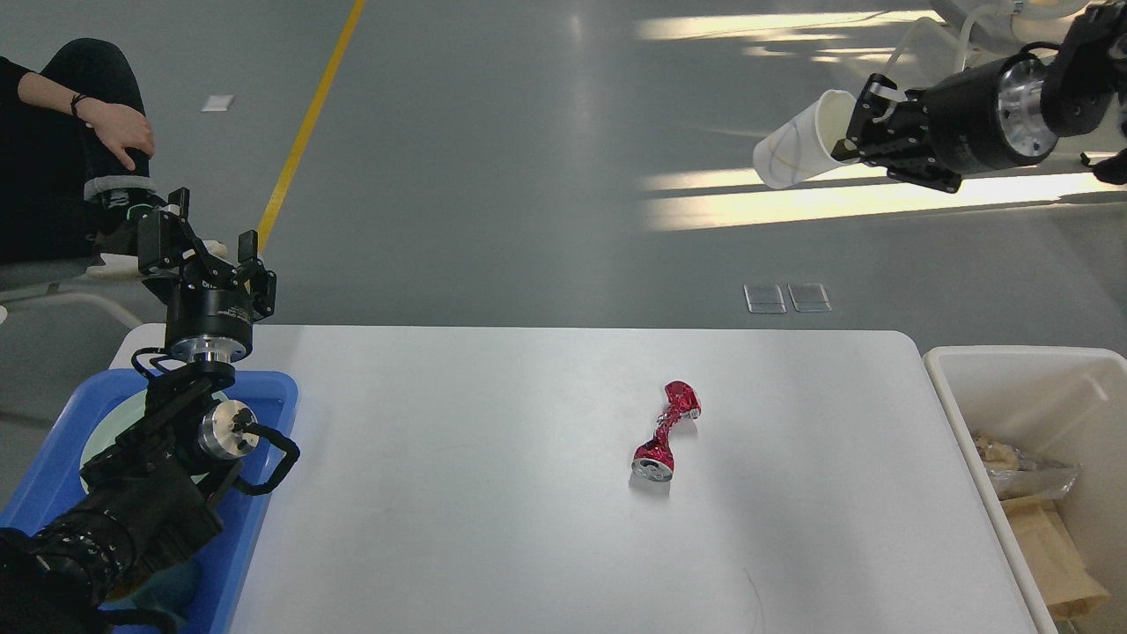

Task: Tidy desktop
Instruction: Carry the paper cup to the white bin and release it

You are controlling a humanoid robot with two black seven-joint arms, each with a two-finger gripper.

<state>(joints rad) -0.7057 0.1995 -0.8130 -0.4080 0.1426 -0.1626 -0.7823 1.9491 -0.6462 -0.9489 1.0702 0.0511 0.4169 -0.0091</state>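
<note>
Right pincer (852,132) grips a white paper cup (797,148) high above the floor, beyond the bench (493,493). Left pincer (207,238) hovers over the blue tray (273,414), fingers apart, apparently empty. 1 crushed red can (665,431) lies mid-bench.

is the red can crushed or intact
Crushed. The red can lies on its side on the desktop, its middle twisted thin between the two ends.

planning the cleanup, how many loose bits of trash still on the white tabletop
1: a crushed red can lying right of centre on the desktop. The left arm may hide something at the table's left edge.
</note>
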